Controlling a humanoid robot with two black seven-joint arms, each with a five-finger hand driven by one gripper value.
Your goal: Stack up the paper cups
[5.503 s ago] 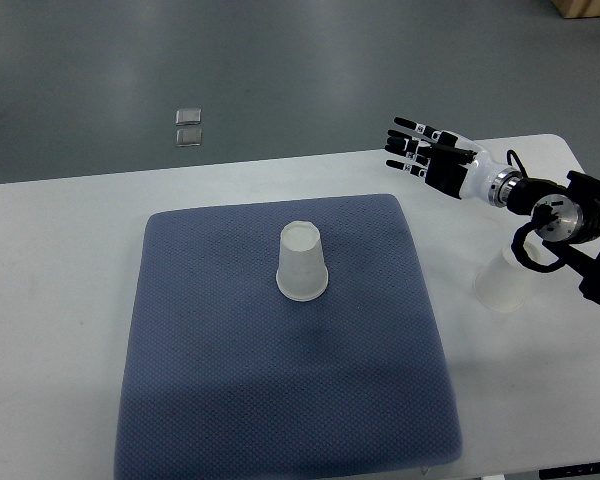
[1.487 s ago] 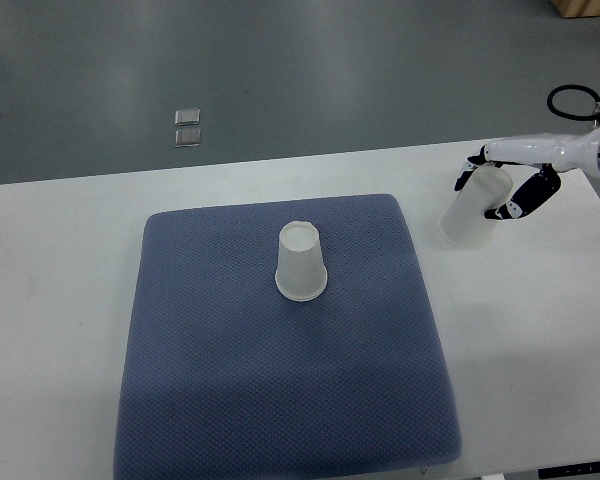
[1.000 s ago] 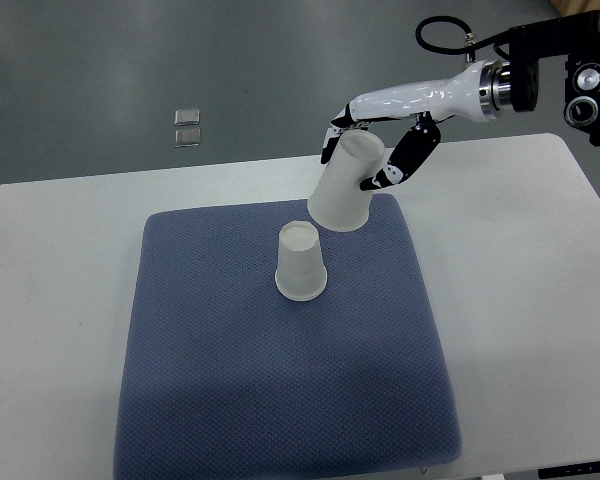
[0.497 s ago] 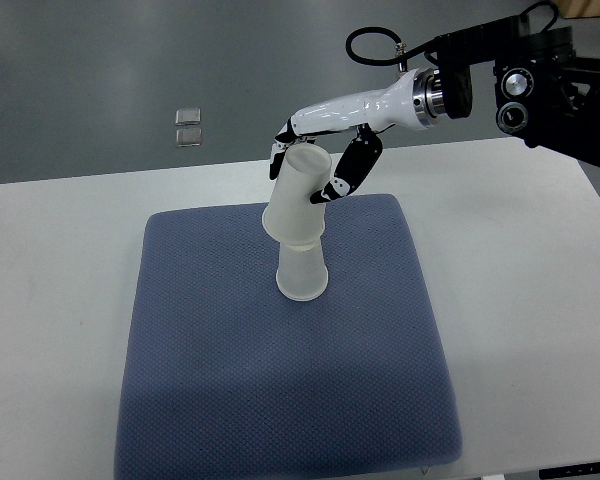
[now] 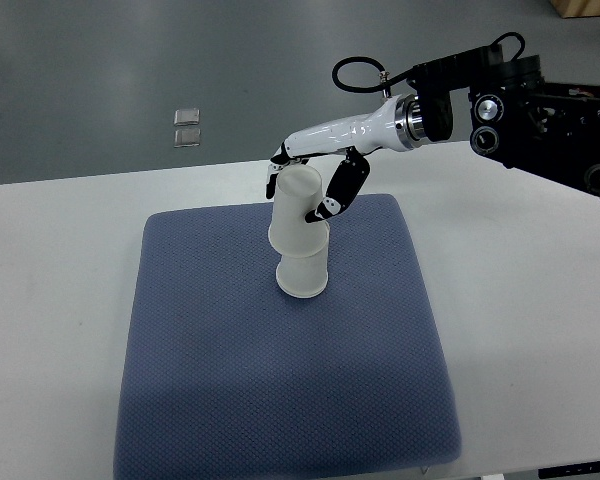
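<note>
Paper cups are two here: the upper cup (image 5: 296, 213), upside down and gripped by your right hand (image 5: 310, 185), and the lower cup (image 5: 302, 277), upside down on the blue mat (image 5: 230, 390) a little toward the far edge of the table (image 5: 50, 300). The hand's fingers are wrapped round the upper cup, which already overlaps the top of the lower one.

Watch the tilt. The held cup stands nearly upright, in line with the lower cup, but if it tilts as you press down its rim may catch on the lower cup's wall, jam crooked, or shove the lower cup over sideways. The lower cup looks light and stands loose on the mat, so I'd judge it slides or tips easily. Squeezing harder could also dent the thin wall and stop the cups nesting. Letting go with the cup tilted would likely leave it perched askew.

Count: two cups, one mat, one hand at work, and two small clear squares (image 5: 188, 127) on the floor beyond the far edge. Your left hand is out of sight.
</note>
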